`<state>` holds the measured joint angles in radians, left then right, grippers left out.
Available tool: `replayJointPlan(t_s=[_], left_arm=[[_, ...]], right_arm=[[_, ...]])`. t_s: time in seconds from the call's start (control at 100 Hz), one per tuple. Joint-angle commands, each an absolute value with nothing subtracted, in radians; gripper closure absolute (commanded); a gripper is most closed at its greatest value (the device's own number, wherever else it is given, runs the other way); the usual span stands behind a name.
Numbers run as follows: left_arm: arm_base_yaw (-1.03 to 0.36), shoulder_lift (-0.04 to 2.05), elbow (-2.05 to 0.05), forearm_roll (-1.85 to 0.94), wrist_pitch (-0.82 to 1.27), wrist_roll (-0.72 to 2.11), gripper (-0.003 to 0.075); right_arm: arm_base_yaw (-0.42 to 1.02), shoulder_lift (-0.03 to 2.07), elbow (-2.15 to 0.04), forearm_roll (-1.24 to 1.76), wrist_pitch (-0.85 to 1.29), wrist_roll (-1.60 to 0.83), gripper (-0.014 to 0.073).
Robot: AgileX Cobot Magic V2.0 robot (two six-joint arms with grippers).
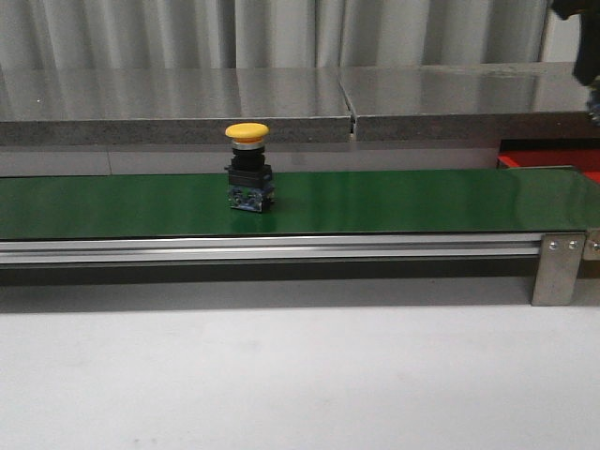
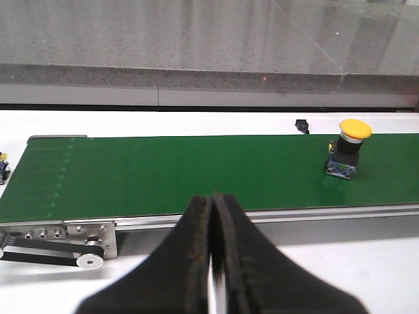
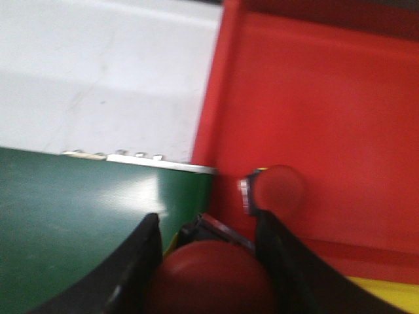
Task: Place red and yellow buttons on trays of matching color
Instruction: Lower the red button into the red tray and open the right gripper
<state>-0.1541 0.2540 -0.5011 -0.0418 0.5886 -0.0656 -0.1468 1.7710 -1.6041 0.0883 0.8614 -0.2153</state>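
Yellow button (image 1: 247, 167) stands upright on the green belt (image 1: 394, 202), untouched. Left gripper (image 2: 213, 216) is clenched with nothing between its fingers. Right gripper (image 3: 208, 245) grasps a red button (image 3: 209, 275) at the red tray (image 3: 340, 98) edge, where another red button (image 3: 278, 190) lies.

text: none legible | labels: none | numbers: none | signs: none

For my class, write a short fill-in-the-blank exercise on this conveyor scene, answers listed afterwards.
1. The button standing on the green belt has a ____ cap.
2. The left gripper has its fingers ____.
3. The right gripper holds a button with a ____ cap.
4. Another red button lies in the ____ tray.

Answers: yellow; shut; red; red
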Motion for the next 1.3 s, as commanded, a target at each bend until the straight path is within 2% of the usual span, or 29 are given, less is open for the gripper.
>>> replayJointPlan(t_s=[0.0,0.15,0.32,0.71,1.02,1.13,1.29], left_arm=[[-0.162,0.264,-0.526,-0.051,0.513,-0.067,0.0739],[-0.162,0.264,-0.526,-0.051,0.513,-0.067,0.0739],[-0.162,0.264,-0.526,-0.051,0.513,-0.067,0.0739],[-0.162,0.264,-0.526,-0.051,0.513,-0.067,0.0739],[-0.162,0.264,-0.526,-0.051,0.511,-0.067,0.0739],[-0.162,0.264,-0.526,-0.051,0.511,-0.067,0.0739],[-0.162,0.264,-0.526,-0.051,0.511,-0.067,0.0739]], right_arm=[[-0.227,1.724,-1.650,0.091,0.810,-0.226,0.0469],[-0.343,1.758,-1.650,0.143,0.752,-0.226,0.0469],[-0.405,1.844,-1.650,0.193,0.670,-0.226,0.0469],[-0.409,2.052,-1.729,0.236,0.609,-0.226,0.0469],[-0.409,2.089,-1.738,0.256,0.620,-0.226,0.0463],[-0.409,2.090,-1.738,0.256,0.630,-0.226,0.0388],[-0.409,2.090,-1.738,0.256,0.637,-0.226,0.0187]])
